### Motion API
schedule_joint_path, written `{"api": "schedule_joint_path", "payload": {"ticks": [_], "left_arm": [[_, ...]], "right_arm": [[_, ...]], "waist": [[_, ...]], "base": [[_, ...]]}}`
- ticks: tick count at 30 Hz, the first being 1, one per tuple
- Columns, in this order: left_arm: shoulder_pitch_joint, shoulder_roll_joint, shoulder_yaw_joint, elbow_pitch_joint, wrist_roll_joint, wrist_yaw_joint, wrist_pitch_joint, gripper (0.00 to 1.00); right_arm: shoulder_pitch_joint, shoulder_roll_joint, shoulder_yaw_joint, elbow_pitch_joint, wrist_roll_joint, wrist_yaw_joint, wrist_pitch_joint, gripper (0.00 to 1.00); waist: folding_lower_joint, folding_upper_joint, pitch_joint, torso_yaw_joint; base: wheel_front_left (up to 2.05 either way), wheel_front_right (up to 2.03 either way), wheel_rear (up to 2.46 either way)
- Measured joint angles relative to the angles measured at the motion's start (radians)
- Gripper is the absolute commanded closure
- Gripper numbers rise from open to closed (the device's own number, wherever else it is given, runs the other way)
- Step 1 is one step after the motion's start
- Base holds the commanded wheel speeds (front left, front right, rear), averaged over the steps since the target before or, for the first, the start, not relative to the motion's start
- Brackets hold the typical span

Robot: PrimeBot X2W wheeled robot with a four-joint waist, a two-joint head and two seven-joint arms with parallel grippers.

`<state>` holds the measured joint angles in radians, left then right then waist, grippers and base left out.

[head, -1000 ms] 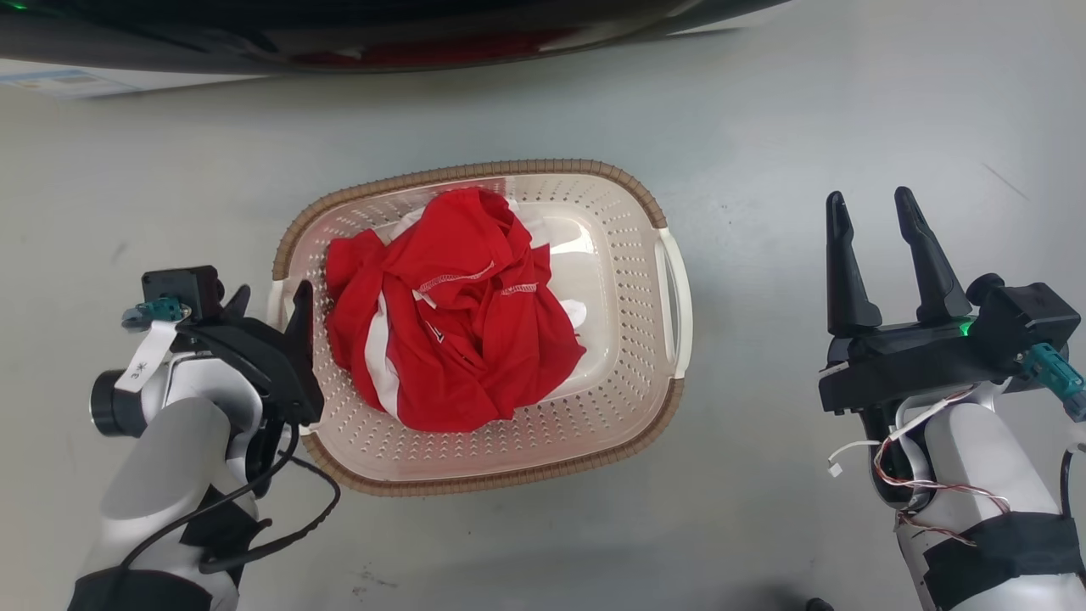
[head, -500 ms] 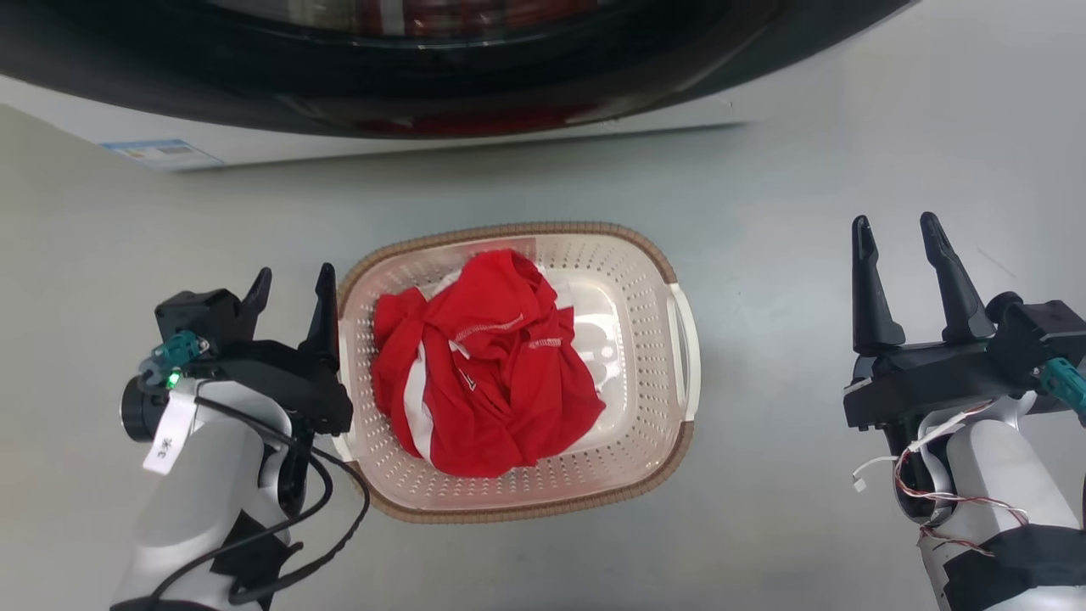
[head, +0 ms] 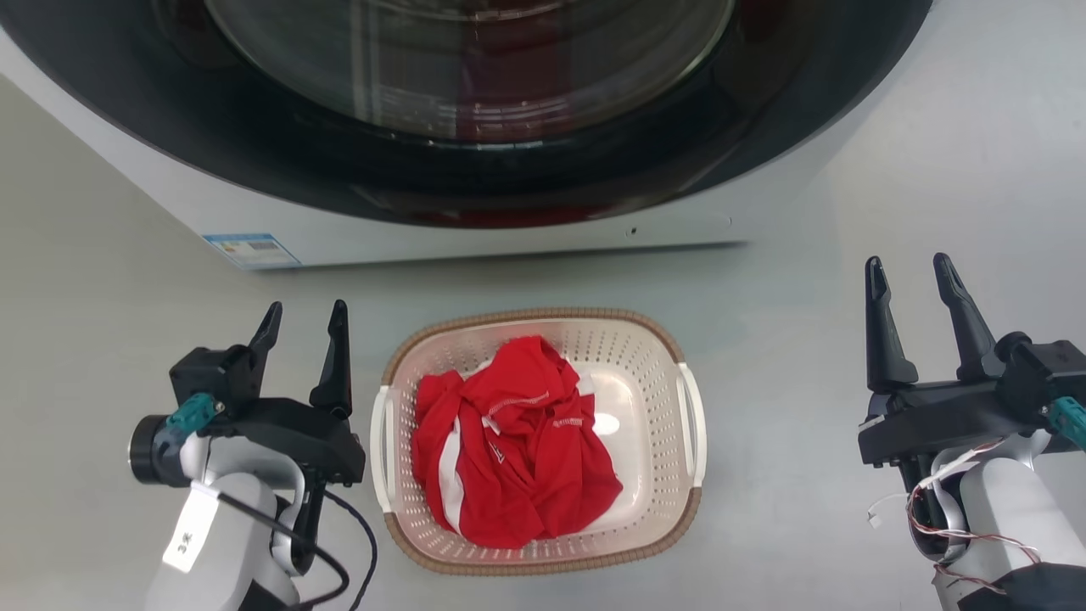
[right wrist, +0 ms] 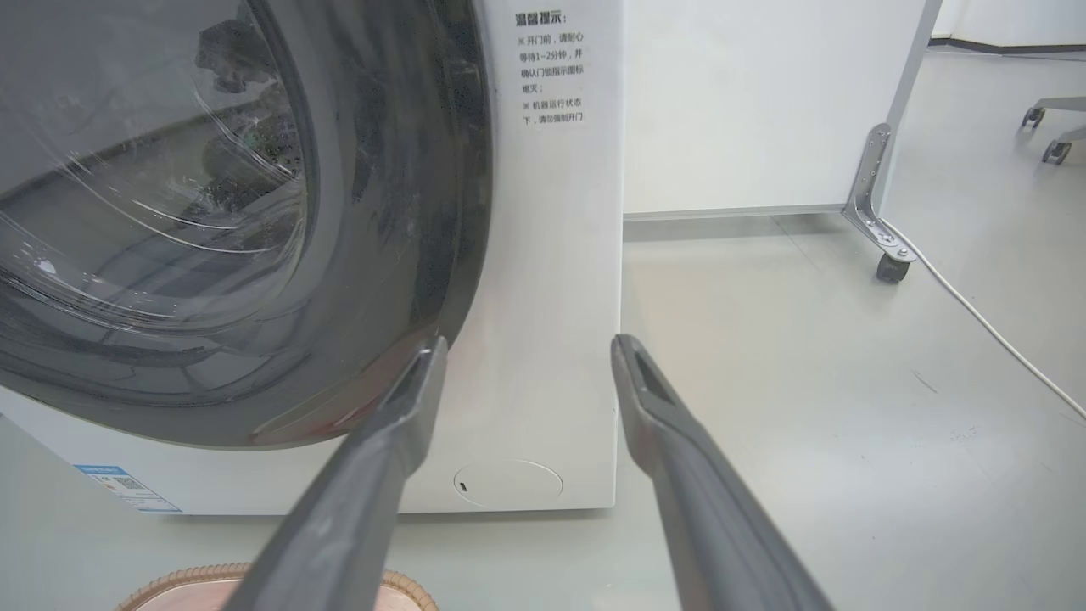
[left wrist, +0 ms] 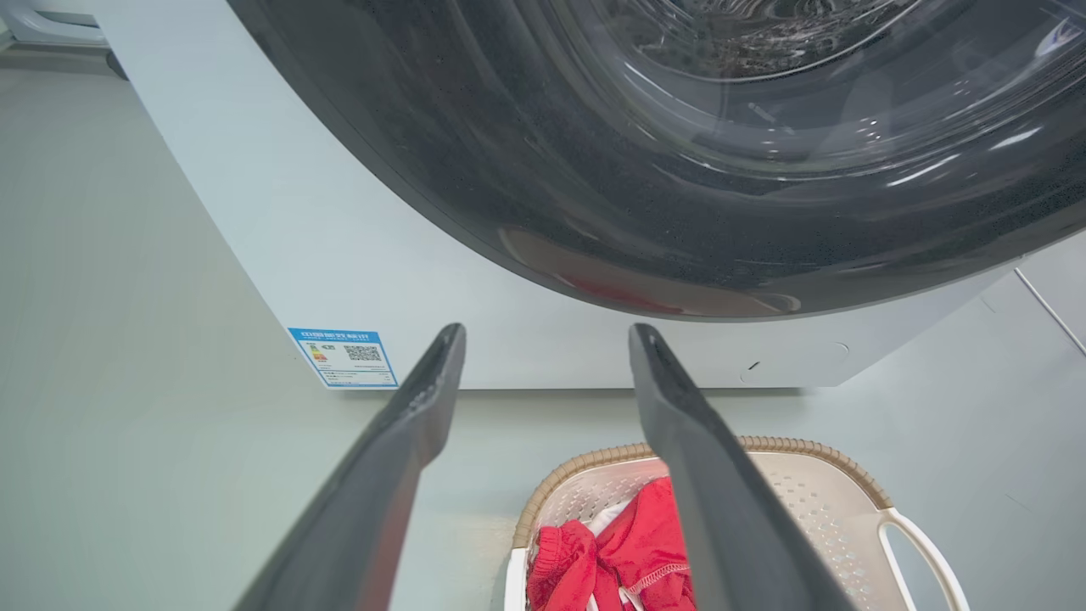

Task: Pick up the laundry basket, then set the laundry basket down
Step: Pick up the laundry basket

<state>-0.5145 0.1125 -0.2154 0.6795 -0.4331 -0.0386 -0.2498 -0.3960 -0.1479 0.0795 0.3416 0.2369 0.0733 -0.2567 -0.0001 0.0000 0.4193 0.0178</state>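
Laundry basket (head: pixel 653 424) on floor (head: pixel 806 526), blue label (head: pixel 251 251) on washing machine (head: pixel 509 242)

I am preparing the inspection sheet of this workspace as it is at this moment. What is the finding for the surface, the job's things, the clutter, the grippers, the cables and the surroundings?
Surface: smooth pale grey floor, faint scuffs.
Job's things: cream-white perforated plastic laundry basket with brown woven-look rim stands on the floor before the washer; a crumpled red-and-white garment lies inside.
Clutter: nothing seen.
Grippers: left gripper open, beside the basket's left handle, apart from it; right gripper open, well off to the basket's right; both hold nothing.
Cables: black cable loops from the left arm; thin loose wires at the right wrist; white cord on the floor.
Surroundings: white front-loading washing machine with dark round glass door; white panel on a castor foot.
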Motion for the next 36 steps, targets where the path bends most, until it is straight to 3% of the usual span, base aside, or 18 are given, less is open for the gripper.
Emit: {"api": "schedule_joint_path", "payload": {"ticks": [20, 36], "left_arm": [[0.276, 0.039, 0.007, -0.346, 0.076, 0.048, 0.0, 0.0], [0.416, 0.058, 0.018, -0.494, 0.084, 0.087, 0.0, 0.0]], "right_arm": [[0.153, 0.002, 0.014, -0.045, -0.026, -0.001, 0.0, 0.0], [0.247, 0.018, 0.027, -0.072, -0.026, -0.003, 0.0, 0.0]], "waist": [[-0.0002, -0.0001, -0.261, 0.021], [0.0, -0.0001, -0.347, 0.012]], "base": [[0.0, 0.0, 0.0], [0.0, 0.0, 0.0]]}}
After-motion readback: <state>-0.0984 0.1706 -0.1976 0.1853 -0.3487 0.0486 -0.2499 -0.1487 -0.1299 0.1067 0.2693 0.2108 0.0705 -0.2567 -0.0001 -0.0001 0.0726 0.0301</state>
